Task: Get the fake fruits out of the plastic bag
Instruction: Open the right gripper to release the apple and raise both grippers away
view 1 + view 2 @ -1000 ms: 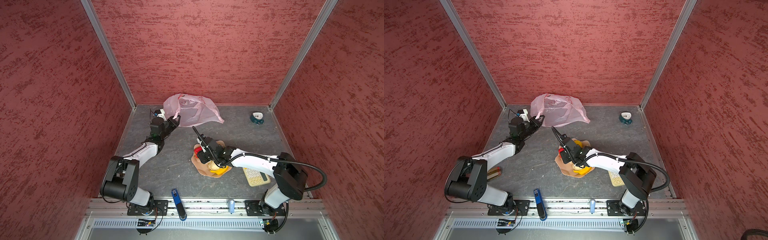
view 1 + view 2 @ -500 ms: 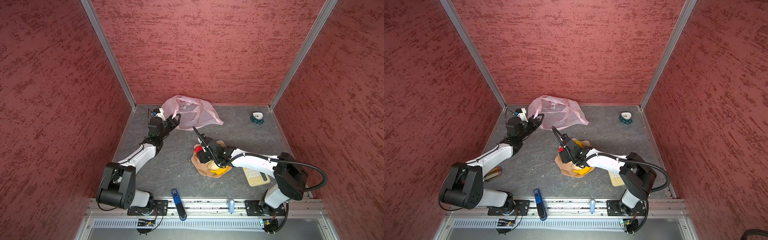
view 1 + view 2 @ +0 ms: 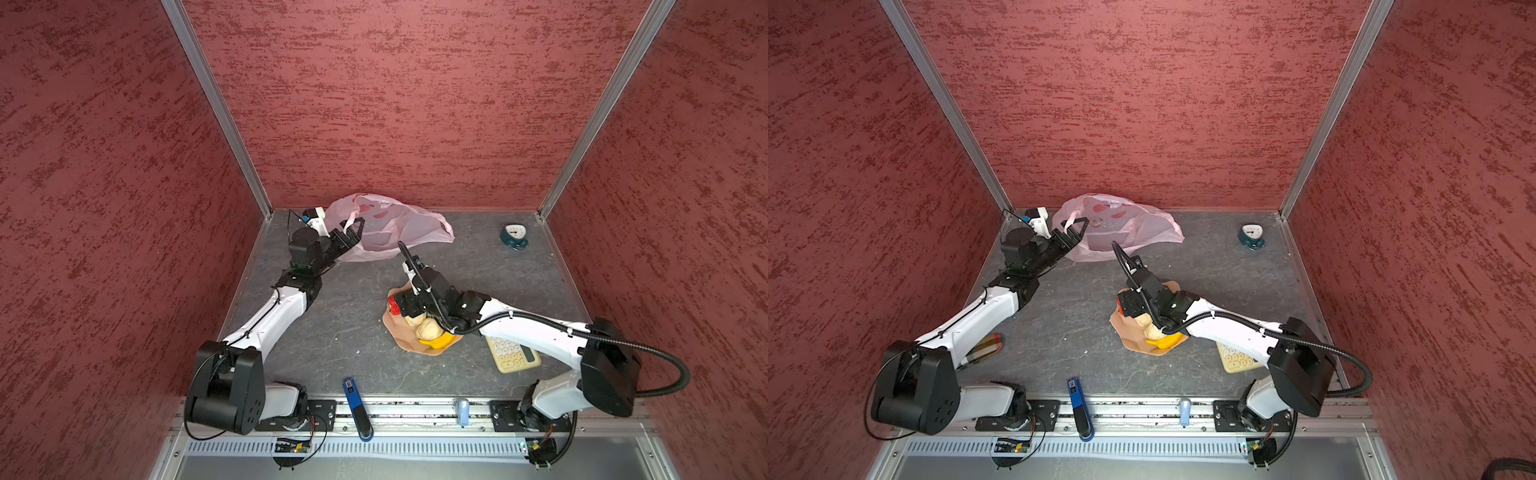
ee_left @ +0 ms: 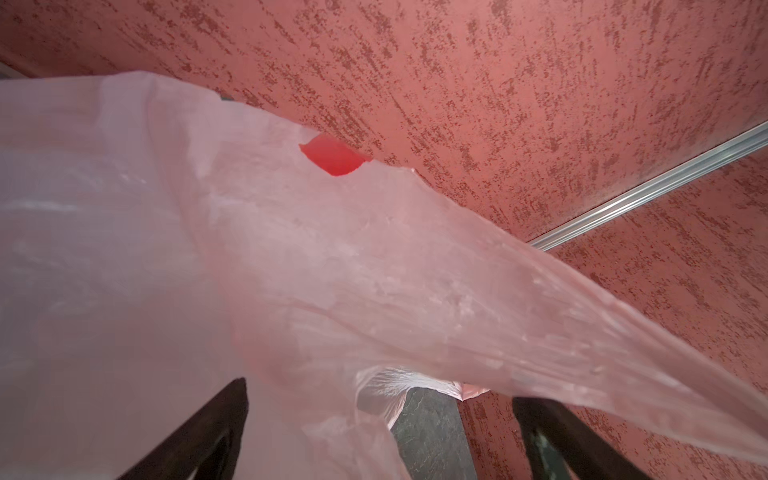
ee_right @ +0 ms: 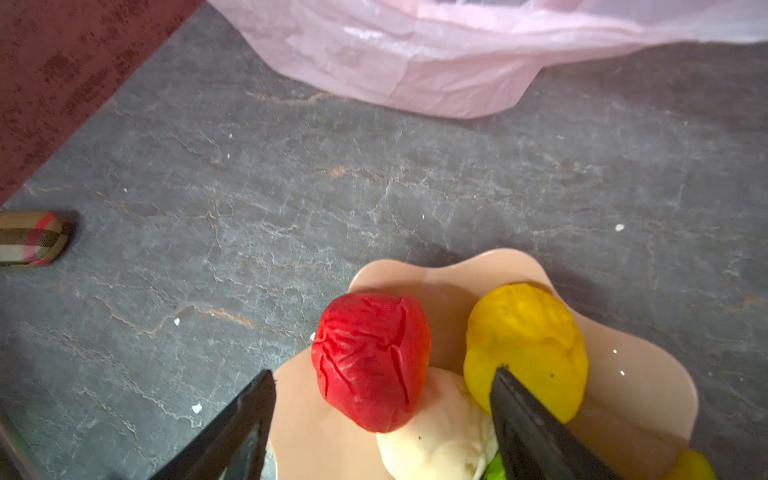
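Now fruits [image 5: 370, 357] heaped in bowl [image 5: 436, 266]; bag [image 3: 395, 226] slumped; left tool [image 3: 353, 224], right tool [image 5: 384, 371] agape, gripping nothing.

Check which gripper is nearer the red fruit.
Right. The right gripper hangs over the red fruit in the bowl; the left gripper is across the table at the pink bag.

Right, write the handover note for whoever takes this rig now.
Left end effector: open, film of the thin pale-pink plastic carrier bag loose between its fingers, by the back wall.
Right end effector: open, over the peach scalloped bowl.
In the bowl: wrinkled red plastic fruit, small yellow fruit, beige lumpy ball, green sliver, yellow banana.
Done: these are out of the bag.
Left: the bag lies limp with no fruit shape showing; check it before stopping.
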